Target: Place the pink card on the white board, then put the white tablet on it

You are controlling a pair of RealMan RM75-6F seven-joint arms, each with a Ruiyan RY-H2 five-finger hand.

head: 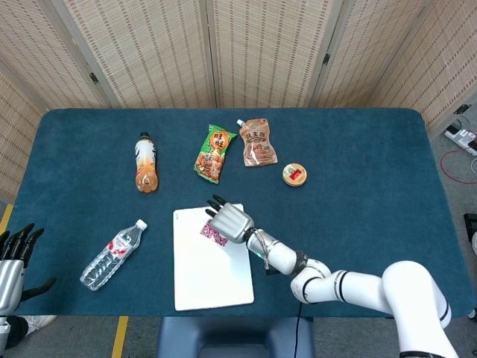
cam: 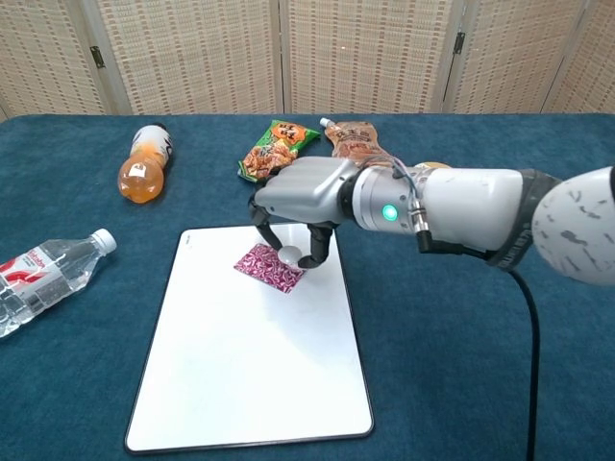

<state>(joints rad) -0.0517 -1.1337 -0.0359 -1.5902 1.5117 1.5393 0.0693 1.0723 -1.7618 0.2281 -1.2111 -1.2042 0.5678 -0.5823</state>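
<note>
The pink patterned card (cam: 262, 264) lies on the upper part of the white board (cam: 250, 375), and the head view shows the same card (head: 212, 233) half covered on the board (head: 212, 280). My right hand (cam: 306, 202) hovers over the card, fingers curled down. A small white round tablet (cam: 289, 255) is pinched between its thumb and a finger, at the card's right half. Whether the tablet touches the card I cannot tell. In the head view the right hand (head: 229, 220) hides the tablet. My left hand (head: 10, 262) hangs off the table's front left corner, fingers spread, holding nothing.
An orange drink bottle (head: 145, 162) lies at the back left, and a water bottle (head: 112, 255) lies left of the board. A green snack bag (head: 215, 153), a brown pouch (head: 258, 142) and a round tin (head: 296, 175) sit behind the board.
</note>
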